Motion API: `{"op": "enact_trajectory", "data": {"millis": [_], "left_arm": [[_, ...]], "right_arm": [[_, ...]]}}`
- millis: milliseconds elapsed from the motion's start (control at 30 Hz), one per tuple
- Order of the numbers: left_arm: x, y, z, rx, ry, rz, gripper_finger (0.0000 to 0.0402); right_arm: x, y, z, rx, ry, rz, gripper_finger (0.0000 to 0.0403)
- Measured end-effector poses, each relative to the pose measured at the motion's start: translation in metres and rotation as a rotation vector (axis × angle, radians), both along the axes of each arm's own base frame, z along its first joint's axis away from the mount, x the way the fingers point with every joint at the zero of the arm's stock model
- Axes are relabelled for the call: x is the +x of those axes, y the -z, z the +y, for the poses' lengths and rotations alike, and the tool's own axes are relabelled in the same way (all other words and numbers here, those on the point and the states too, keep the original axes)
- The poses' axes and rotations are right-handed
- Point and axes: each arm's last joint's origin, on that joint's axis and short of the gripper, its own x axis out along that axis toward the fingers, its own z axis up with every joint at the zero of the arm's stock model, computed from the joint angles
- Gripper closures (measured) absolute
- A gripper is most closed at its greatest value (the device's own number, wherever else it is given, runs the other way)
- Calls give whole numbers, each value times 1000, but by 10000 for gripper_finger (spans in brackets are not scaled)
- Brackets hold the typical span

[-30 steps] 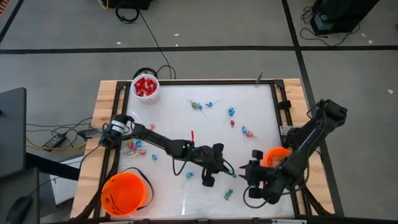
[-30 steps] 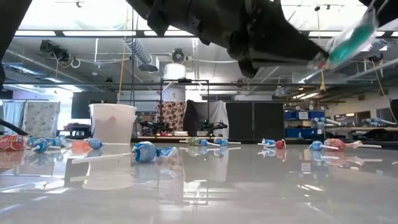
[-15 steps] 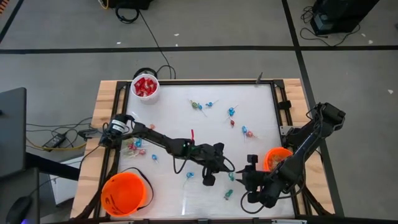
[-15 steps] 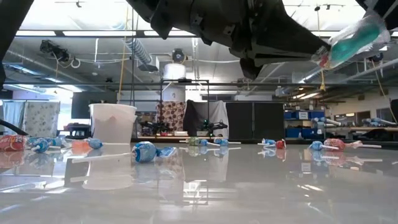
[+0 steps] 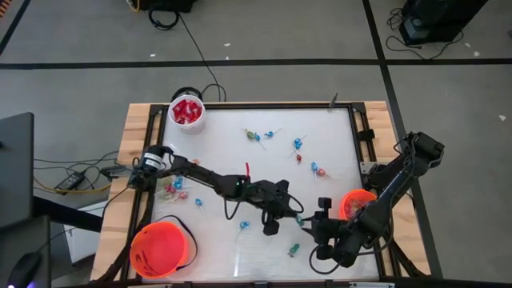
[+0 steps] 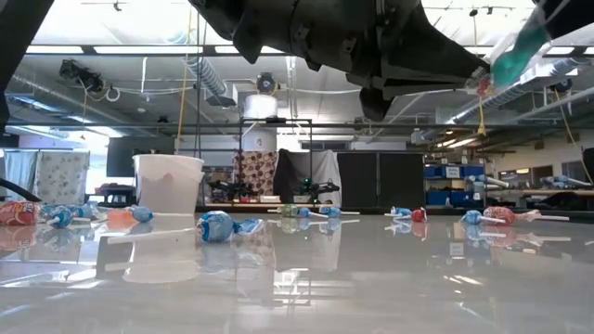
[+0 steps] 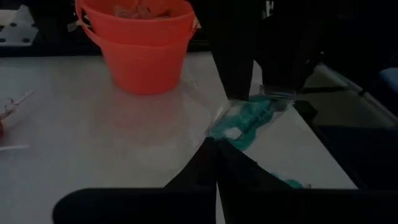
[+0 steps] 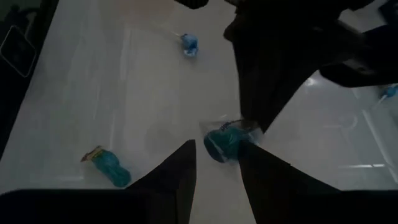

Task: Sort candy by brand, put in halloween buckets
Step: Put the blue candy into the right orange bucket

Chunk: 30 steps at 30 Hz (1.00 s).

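From above, the left hand (image 5: 298,218) is seen at the desk's (image 5: 336,136) near middle, closed on a teal candy (image 5: 298,219). The right hand (image 5: 314,226) is met just beside it, fingers narrowly apart around that candy. One orange bucket (image 5: 162,248) is set at the near left corner, another (image 5: 354,202) at the right edge, and a white cup (image 5: 186,111) of red packets at the far left.

At desk level, the teal candy (image 6: 516,54) is held high above the desk, with lollipops (image 6: 219,225) strewn below.

From the left wrist, the candy (image 7: 249,117) is gripped at its end.

From the right wrist, spread fingers (image 8: 177,171) flank the candy (image 8: 225,140); another teal piece (image 8: 109,166) is left on the desk.
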Motion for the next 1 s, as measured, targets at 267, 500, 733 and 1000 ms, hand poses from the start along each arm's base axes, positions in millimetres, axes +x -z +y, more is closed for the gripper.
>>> {"op": "enact_trajectory", "data": {"millis": [267, 500, 733, 1000], "left_arm": [[-1, 1, -3, -70, 47, 34, 381], [-4, 2, -21, 47, 89, -18, 292], [1, 21, -46, 67, 96, -124, 204], [9, 39, -67, 62, 107, -129, 146]], "right_arm": [[-1, 1, 0, -8, -29, 31, 389], [-14, -17, -16, -5, 0, 48, 396], [-52, -56, -53, 200, 82, 124, 397], [-94, -81, -86, 545, 173, 368, 395]]}}
